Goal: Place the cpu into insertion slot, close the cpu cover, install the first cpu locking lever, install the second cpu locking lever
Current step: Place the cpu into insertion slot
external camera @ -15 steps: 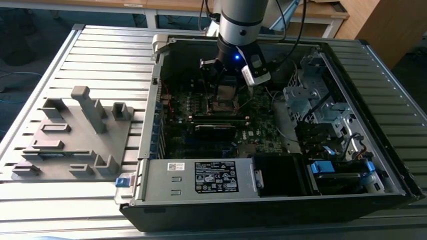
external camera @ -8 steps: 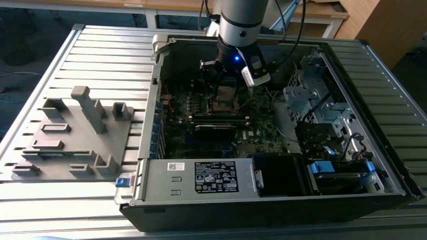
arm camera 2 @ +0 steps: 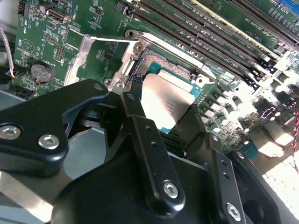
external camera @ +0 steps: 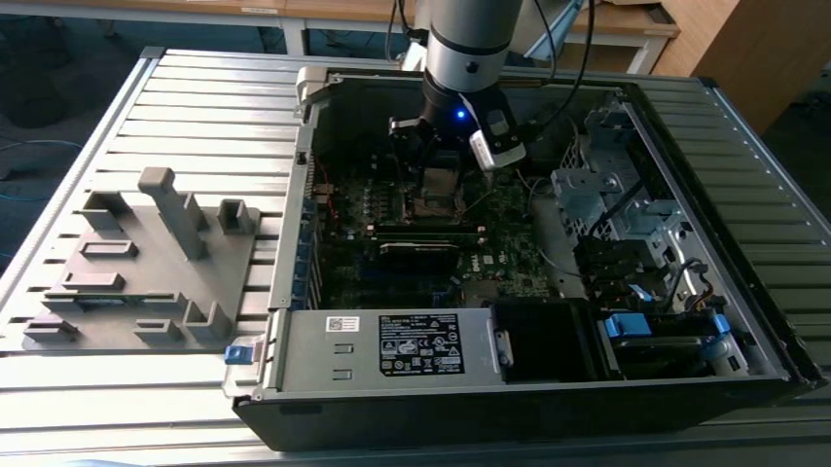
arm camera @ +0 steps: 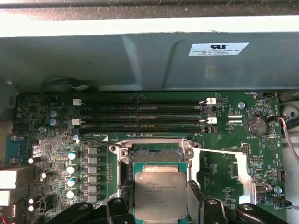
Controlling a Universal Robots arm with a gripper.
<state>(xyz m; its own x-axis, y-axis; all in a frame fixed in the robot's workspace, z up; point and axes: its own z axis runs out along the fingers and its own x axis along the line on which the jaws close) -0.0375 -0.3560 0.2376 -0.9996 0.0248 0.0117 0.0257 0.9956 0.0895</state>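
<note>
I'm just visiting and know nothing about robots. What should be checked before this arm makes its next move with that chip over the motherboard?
1. End effector grips the cpu by two opposite edges: ok.
2. Cpu cover is open and off to the side of the insertion slot: ok.
3. Cpu edges run parallel to the insertion slot's rim in the first wrist view: ok.
4. Nothing lies in the insertion slot: exposed part ok; the part under the cpu, cannot tell.
5. Cpu sits fully down in the insertion slot: not yet.
</note>
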